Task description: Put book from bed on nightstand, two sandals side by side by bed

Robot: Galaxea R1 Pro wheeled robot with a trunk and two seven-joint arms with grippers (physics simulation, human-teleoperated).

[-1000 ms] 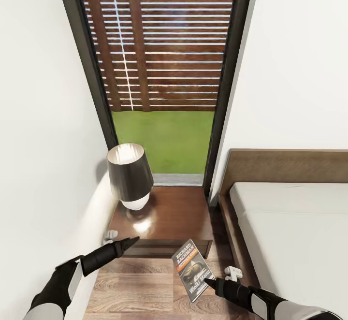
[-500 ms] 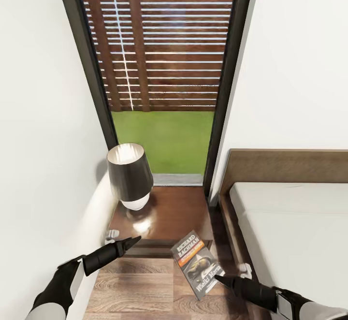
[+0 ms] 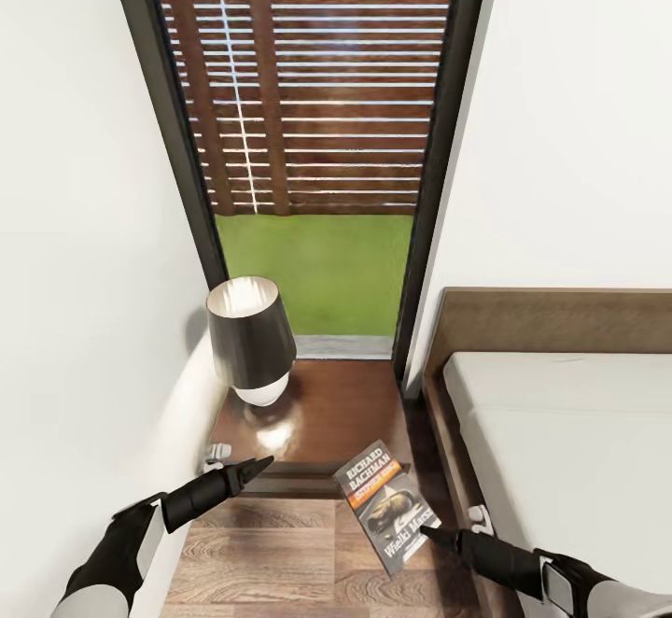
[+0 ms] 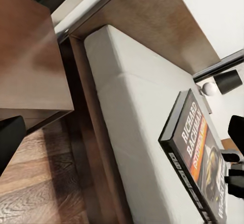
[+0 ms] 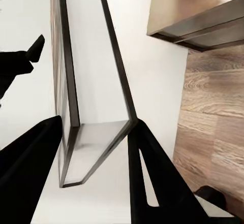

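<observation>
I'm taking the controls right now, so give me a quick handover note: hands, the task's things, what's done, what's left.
Right hand: shut on the book, held in the air by its near corner, in front of the nightstand, between it and the bed.
Left hand: empty, pointing at the nightstand's front edge; open or shut unclear.
Lamp stands on the nightstand's left; the right part is bare.
Done: book off the bed.
Left: set it on the nightstand, then pair the sandals beside the bed.

The wide low bed with its pale grey-white mattress [image 3: 560,431] is cut off by the head view's right and lower edges. The thick dark book with white lettering [image 4: 201,155] runs past the left wrist view's lower edge, its lower cover text unreadable there.
</observation>
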